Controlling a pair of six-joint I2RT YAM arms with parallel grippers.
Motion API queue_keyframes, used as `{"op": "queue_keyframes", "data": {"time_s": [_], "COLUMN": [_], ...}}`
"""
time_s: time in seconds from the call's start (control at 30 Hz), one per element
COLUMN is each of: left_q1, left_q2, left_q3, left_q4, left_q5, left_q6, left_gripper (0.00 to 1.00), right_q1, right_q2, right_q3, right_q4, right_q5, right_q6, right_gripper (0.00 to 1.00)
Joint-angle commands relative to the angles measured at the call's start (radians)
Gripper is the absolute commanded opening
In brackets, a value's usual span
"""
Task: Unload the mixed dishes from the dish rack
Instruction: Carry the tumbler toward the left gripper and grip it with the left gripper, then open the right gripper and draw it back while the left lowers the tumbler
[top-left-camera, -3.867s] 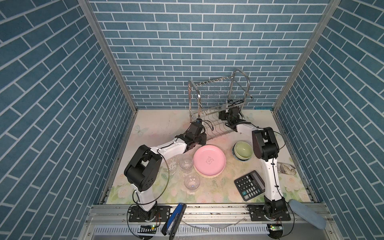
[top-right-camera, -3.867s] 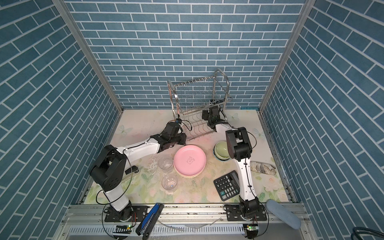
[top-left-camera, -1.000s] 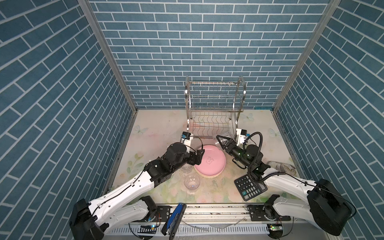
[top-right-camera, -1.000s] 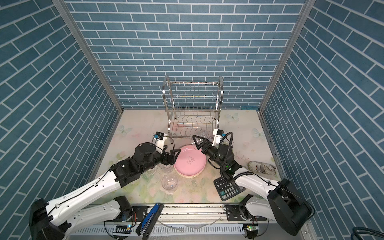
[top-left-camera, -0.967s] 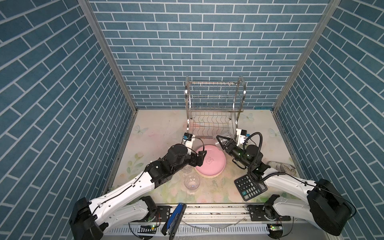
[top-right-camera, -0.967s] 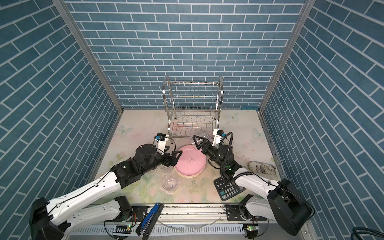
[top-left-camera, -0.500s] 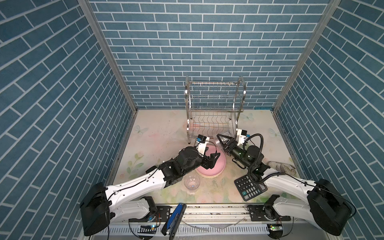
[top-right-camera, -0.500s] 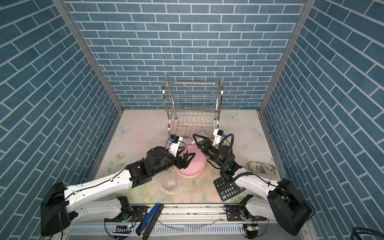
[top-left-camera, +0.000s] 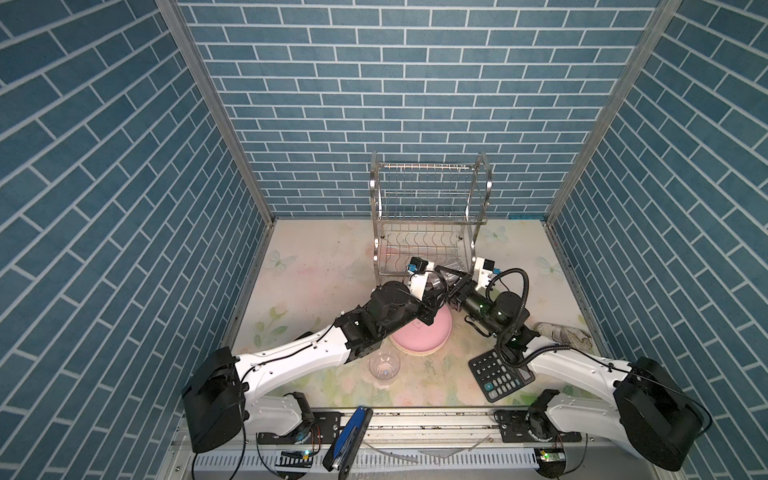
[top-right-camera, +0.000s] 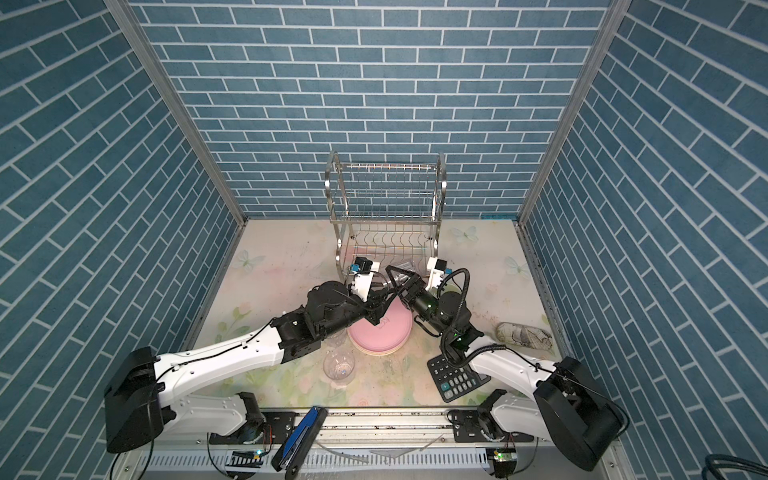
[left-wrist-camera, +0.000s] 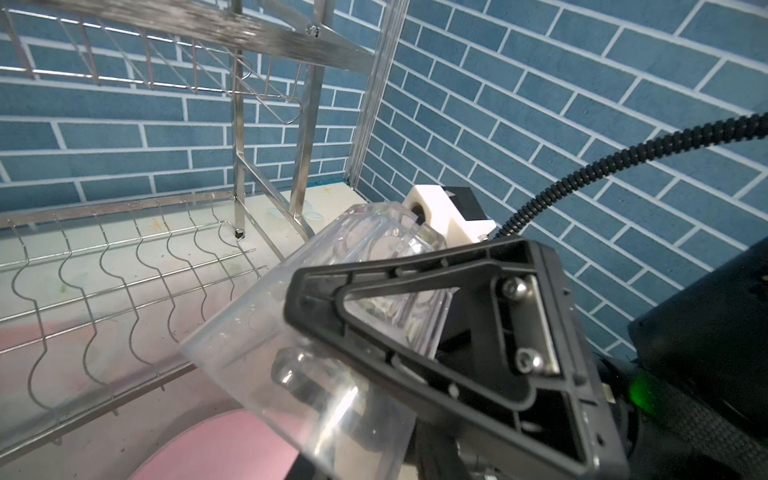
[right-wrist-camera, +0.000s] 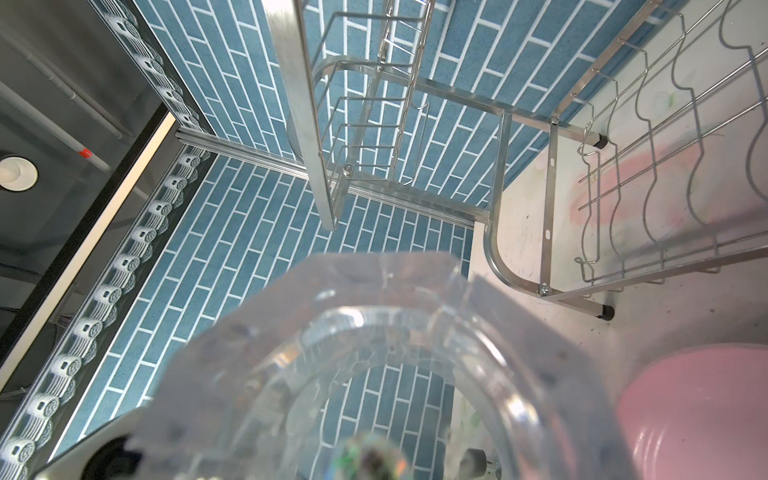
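The dish rack (top-left-camera: 430, 216) (top-right-camera: 388, 208) stands at the back, both tiers bare. In front of it, above the stacked pink plates (top-left-camera: 419, 336) (top-right-camera: 386, 336), my right gripper (top-left-camera: 451, 282) (top-right-camera: 401, 278) is shut on a clear glass (top-left-camera: 440, 280) (left-wrist-camera: 257, 332) (right-wrist-camera: 374, 353). In the left wrist view one of its black fingers (left-wrist-camera: 415, 332) lies across the glass wall. My left gripper (top-left-camera: 436, 295) (top-right-camera: 380, 301) is at the glass's open end. Its jaws are narrowed, and whether they pinch the rim is hidden. A second glass (top-left-camera: 384, 365) (top-right-camera: 338, 365) stands on the table.
A black calculator (top-left-camera: 496, 374) (top-right-camera: 457, 374) lies front right beside the right arm. A pale patterned object (top-left-camera: 561, 332) (top-right-camera: 523, 334) lies by the right wall. The rack's front legs stand just behind both grippers. The left arm stretches across the front left floor.
The left arm has swung right over the pink plates to the glass in the right gripper, and its jaws are closing. The right gripper has risen and drawn back from the rack with the glass.
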Motion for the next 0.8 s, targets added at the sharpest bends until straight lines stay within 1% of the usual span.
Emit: {"op": "queue_keyframes", "data": {"time_s": [0.0, 0.07, 0.1, 0.23, 0.3, 0.37, 0.4, 0.43, 0.5, 0.53, 0.57, 0.6, 0.67, 0.77], "left_q1": [-0.003, -0.003, -0.002, -0.004, -0.002, -0.003, -0.002, -0.003, -0.002, -0.003, -0.003, -0.003, -0.003, -0.003], "left_q2": [0.018, 0.026, 0.027, 0.022, 0.013, 0.002, -0.006, -0.011, -0.021, -0.024, -0.025, -0.025, -0.031, -0.069], "left_q3": [0.028, 0.026, 0.029, 0.045, 0.046, 0.046, 0.048, 0.049, 0.063, 0.082, 0.104, 0.137, 0.195, 0.238], "left_q4": [0.091, 0.122, 0.13, 0.126, 0.117, 0.102, 0.091, 0.081, 0.041, 0.001, -0.049, -0.124, -0.262, -0.396], "left_q5": [0.016, 0.025, 0.028, 0.036, 0.035, 0.027, 0.02, 0.016, 0.014, 0.012, 0.005, -0.006, -0.013, 0.001], "left_q6": [-0.008, -0.019, -0.024, -0.03, -0.027, -0.024, -0.023, -0.022, -0.023, -0.024, -0.027, -0.029, -0.017, -0.001], "left_gripper": [0.3, 0.26, 0.22, 0.0, 0.0, 0.0, 0.0, 0.0, 0.0, 0.0, 0.0, 0.0, 0.0, 0.0], "right_q1": [0.004, 0.005, 0.005, 0.005, 0.006, 0.006, 0.006, 0.006, 0.006, 0.007, 0.004, 0.005, 0.004, 0.004], "right_q2": [0.038, 0.07, 0.087, 0.13, 0.132, 0.131, 0.131, 0.132, 0.132, 0.131, 0.129, 0.123, 0.1, 0.043], "right_q3": [0.007, 0.019, 0.026, 0.032, 0.032, 0.031, 0.03, 0.028, 0.025, 0.025, 0.025, 0.028, 0.034, 0.025], "right_q4": [0.146, 0.184, 0.199, 0.248, 0.246, 0.234, 0.232, 0.233, 0.232, 0.228, 0.22, 0.194, 0.131, 0.056], "right_q5": [-0.024, -0.036, -0.043, -0.049, -0.046, -0.042, -0.041, -0.041, -0.039, -0.038, -0.037, -0.037, -0.031, -0.002], "right_q6": [0.07, 0.094, 0.106, 0.13, 0.13, 0.128, 0.128, 0.127, 0.125, 0.12, 0.11, 0.097, 0.056, -0.011], "right_gripper": [0.11, 0.11, 0.11, 0.1, 0.13, 0.17, 0.23, 0.33, 0.59, 0.68, 0.82, 0.99, 0.99, 0.99]}}
